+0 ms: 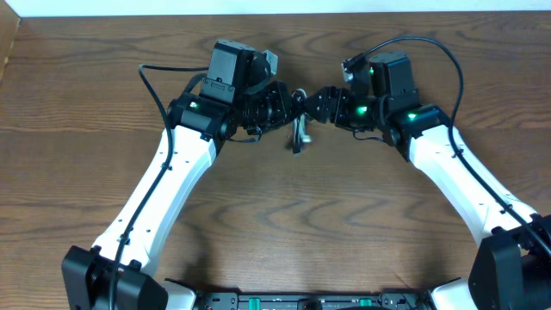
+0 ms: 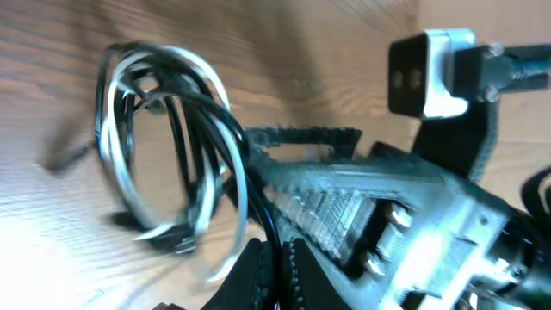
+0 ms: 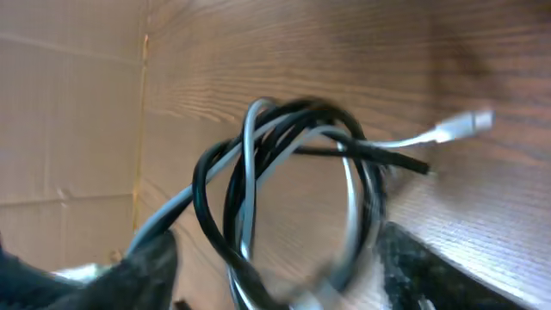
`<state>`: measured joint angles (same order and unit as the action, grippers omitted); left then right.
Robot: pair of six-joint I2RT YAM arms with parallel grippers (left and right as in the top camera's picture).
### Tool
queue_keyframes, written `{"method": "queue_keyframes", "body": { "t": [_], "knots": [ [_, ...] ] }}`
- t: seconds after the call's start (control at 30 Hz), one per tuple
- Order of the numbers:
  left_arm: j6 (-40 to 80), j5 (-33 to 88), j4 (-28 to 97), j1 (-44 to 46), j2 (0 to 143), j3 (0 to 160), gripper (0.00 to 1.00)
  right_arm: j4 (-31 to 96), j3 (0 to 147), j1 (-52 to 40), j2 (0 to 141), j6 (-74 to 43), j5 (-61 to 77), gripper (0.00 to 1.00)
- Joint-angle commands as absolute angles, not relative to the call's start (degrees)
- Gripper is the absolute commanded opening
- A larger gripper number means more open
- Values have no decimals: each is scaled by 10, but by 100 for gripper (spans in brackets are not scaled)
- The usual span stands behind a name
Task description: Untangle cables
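The cables are a tangled loop of black and white cords held high above the wooden table between the two arms. In the left wrist view the loop hangs to the left, and my left gripper is shut on a black cord that leads into it. My left gripper and right gripper face each other across the loop. In the right wrist view the loop sits between my right gripper's spread fingers. A white plug and a black cord end stick out to the right.
The right arm's finger and wrist camera fill the right of the left wrist view, close to the loop. A cardboard wall stands beyond the table edge. A dark base rail runs along the front.
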<state>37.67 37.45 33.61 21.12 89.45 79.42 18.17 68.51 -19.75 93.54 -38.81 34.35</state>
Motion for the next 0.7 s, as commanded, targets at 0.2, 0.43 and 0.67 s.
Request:
{"method": "queue_keyframes", "body": {
  "t": [0.2,0.43,0.67],
  "knots": [
    [396,442,333,215,882,802,8,164,696,-201,940,-433,301,51],
    [398,446,333,215,882,802,8,165,696,-207,940,-432,299,35],
    [397,446,333,215,882,802,7,190,695,-215,940,-426,299,38]
  ]
}}
